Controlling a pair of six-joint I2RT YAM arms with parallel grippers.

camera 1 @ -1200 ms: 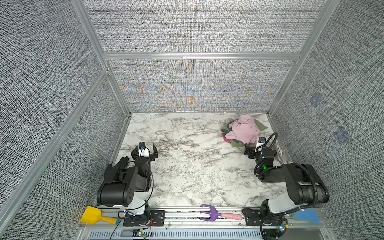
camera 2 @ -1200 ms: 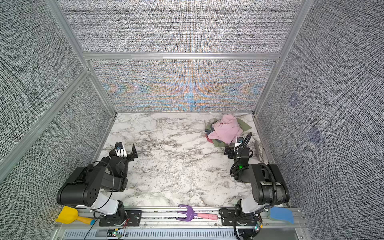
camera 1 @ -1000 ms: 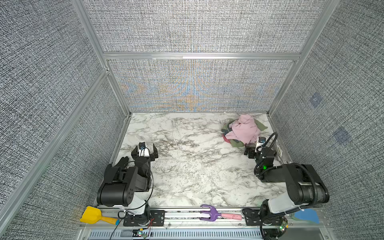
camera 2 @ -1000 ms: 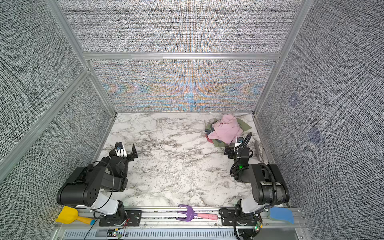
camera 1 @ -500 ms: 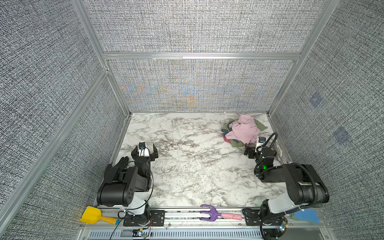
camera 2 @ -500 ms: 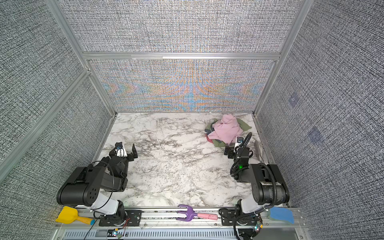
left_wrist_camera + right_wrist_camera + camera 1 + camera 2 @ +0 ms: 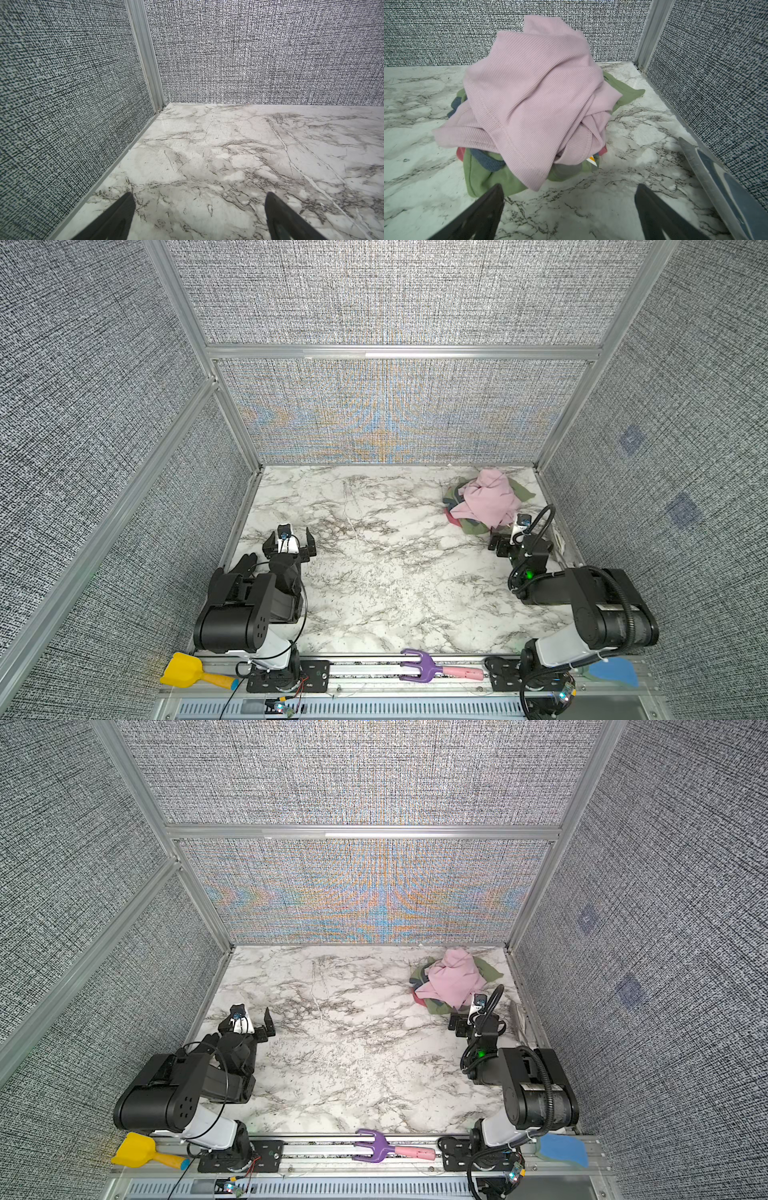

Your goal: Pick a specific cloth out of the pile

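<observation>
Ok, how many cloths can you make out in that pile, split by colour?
Pale pink cloth: 1
Olive-green cloth, with grey-blue trim: 1
Rose-red cloth, mostly buried: 1
Total: 3 showing in the pile; any more underneath would be hidden.

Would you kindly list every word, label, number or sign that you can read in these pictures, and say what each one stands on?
No text can be read in any view.
Small tag with an orange mark, tucked into the pile: too small to read.
Pale sticker on the right arm: blurred, unreadable.
</observation>
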